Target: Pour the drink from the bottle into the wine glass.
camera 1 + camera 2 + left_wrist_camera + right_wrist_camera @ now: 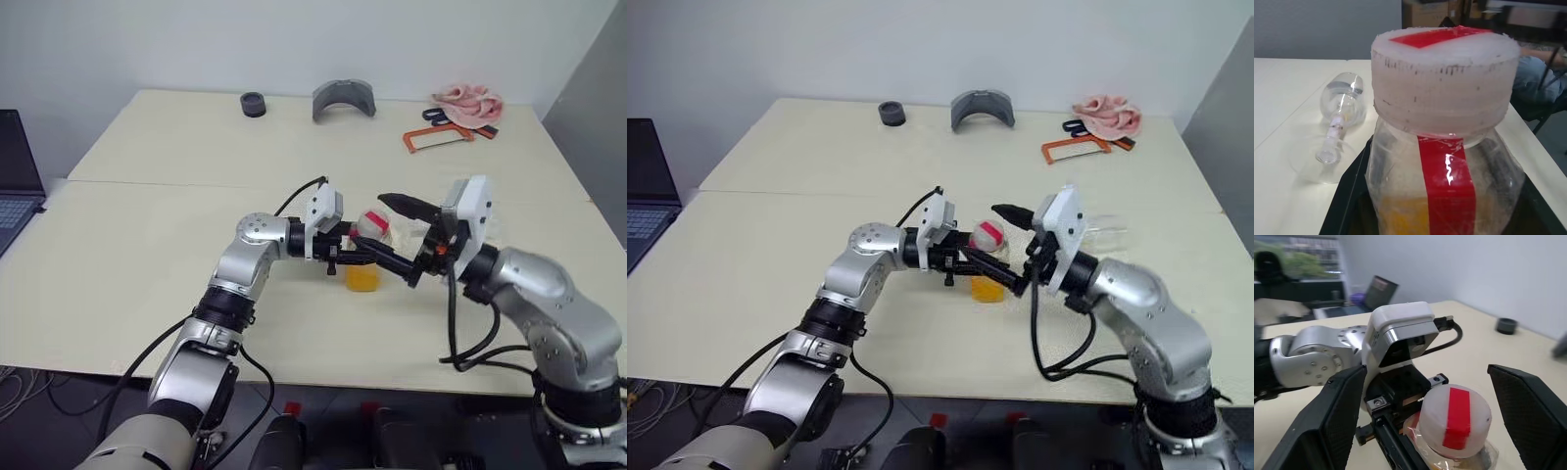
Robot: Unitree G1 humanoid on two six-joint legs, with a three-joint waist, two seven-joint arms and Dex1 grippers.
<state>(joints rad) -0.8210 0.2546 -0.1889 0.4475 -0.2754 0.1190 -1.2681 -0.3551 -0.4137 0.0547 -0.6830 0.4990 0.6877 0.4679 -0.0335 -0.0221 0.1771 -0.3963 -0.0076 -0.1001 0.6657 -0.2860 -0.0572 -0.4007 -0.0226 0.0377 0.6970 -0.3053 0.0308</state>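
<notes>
The bottle (pixel 366 257) is at the table's middle, clear with a red stripe, and its white-and-red cap (pixel 1454 418) is on. The orange drink (pixel 988 288) fills its lower part. My left gripper (pixel 384 262) reaches in from the left and is shut on the bottle's body. My right gripper (pixel 1447 423) is open, one black finger (pixel 1337 423) on each side of the cap and neither touching it. The wine glass (pixel 1339 125) lies on its side on the table beyond the bottle, and shows faintly behind my right hand as a clear wine glass (pixel 1105 228).
A laptop (pixel 15 176) sits at the table's left edge. Along the far edge are a black ring (pixel 254 104), a grey curved piece (pixel 344 98), an orange hacksaw (pixel 441 137) and a pink cloth (pixel 470 101). A seam (pixel 147 183) crosses the tabletop.
</notes>
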